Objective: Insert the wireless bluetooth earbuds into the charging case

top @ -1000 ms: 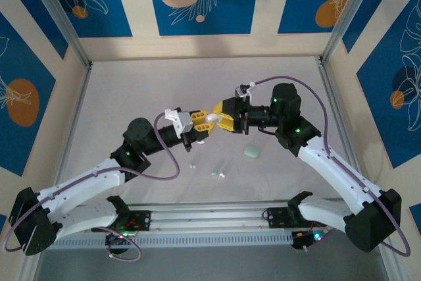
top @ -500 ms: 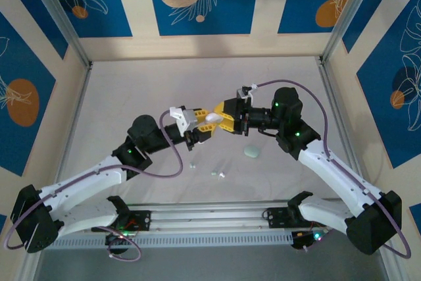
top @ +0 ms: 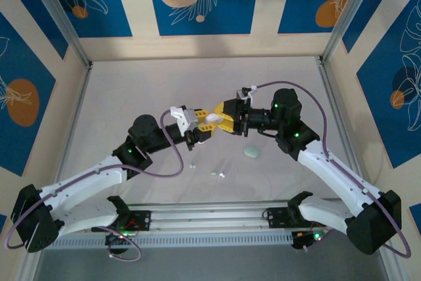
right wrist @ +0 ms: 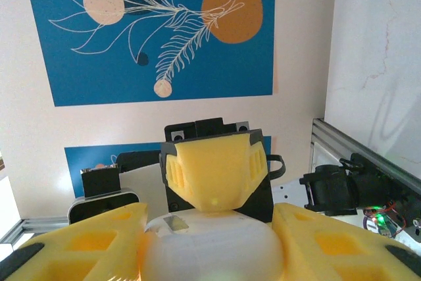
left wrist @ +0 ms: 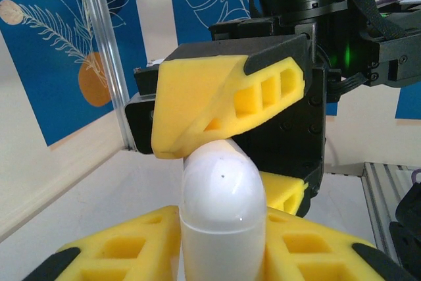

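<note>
Overhead view: bright, even, diffuse light; faint soft shadows on pale matte tabletop (top: 131, 97); focus sharp throughout. Left wrist view: glossy white rounded plastic case (left wrist: 222, 195) at 6 o'clock, sharp, small glare spots. Right wrist view: same case (right wrist: 210, 248) at 6 o'clock, blurred; blue leaf-print wall poster (right wrist: 158, 31) at 12 o'clock, sharp.

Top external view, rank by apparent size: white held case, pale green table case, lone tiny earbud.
1. Unranked: glossy white rounded case and pale green pebble-shaped case look alike; the white one is raised, partly covered.
2. tiny pale earbud, clearly smallest.
</note>
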Robot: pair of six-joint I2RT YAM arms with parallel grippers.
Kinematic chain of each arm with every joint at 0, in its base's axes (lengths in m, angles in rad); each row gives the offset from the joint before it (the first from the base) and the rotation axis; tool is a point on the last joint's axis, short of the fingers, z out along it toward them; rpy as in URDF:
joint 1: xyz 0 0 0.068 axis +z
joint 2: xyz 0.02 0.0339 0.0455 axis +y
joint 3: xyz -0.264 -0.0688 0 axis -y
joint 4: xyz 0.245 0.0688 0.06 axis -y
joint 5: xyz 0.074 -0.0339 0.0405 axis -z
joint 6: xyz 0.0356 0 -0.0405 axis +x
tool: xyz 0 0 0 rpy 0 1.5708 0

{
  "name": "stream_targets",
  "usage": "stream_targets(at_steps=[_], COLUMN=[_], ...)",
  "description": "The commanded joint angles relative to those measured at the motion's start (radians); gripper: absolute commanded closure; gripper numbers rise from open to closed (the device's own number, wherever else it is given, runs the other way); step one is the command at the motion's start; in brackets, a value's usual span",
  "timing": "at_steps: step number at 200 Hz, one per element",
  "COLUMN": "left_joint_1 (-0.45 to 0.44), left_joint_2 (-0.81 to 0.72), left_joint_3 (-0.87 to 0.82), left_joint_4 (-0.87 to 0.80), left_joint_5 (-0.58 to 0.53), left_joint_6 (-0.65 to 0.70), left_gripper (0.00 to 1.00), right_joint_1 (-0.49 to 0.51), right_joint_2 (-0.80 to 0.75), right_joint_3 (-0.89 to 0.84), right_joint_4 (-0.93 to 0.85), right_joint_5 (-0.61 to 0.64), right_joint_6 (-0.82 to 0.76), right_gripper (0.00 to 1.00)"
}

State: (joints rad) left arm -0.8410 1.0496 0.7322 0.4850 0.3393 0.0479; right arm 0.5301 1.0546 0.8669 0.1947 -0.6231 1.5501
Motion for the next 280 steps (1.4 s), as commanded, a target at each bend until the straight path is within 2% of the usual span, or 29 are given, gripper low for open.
stream_targets(at_steps=[1,34,56,88,121,153,184,232,280], left_joint_1=[-0.006,-0.006,-0.006,-0.007,-0.006,-0.006,-0.006,-0.006,-0.006], left_joint_2=[0.004,-0.001,-0.015,-0.042,-0.073,-0.092,-0.097,-0.085,-0.068], left_joint_3=[0.033,0.033,0.027,0.007,-0.025,-0.031,-0.029,-0.016,-0.005], left_joint_4=[0.027,0.025,0.016,0.005,0.004,0.001,0.006,0.012,0.03], left_joint_5=[0.012,0.007,-0.003,0.007,0.028,0.05,0.059,0.086,0.139], left_joint_6=[-0.017,-0.028,-0.041,-0.075,-0.129,-0.162,-0.178,-0.192,-0.203], left_gripper=[0.72,0.78,0.81,0.83,0.83,0.83,0.83,0.83,0.83], right_joint_1=[0.004,0.004,0.003,-0.011,-0.015,-0.01,0.005,0.025,0.024], right_joint_2=[-0.028,-0.035,-0.065,-0.127,-0.17,-0.149,-0.101,-0.061,-0.029], right_joint_3=[-0.012,-0.012,0.005,0.077,0.148,0.215,0.263,0.29,0.311], right_joint_4=[0.02,-0.005,-0.11,-0.342,-0.572,-0.695,-0.723,-0.698,-0.695], right_joint_5=[0.012,0.017,0.057,0.125,0.201,0.15,0.121,0.143,0.239], right_joint_6=[0.002,-0.031,-0.129,-0.415,-0.787,-1.012,-1.049,-1.041,-1.011], right_gripper=[0.53,0.52,0.47,0.36,0.34,0.34,0.34,0.34,0.34])
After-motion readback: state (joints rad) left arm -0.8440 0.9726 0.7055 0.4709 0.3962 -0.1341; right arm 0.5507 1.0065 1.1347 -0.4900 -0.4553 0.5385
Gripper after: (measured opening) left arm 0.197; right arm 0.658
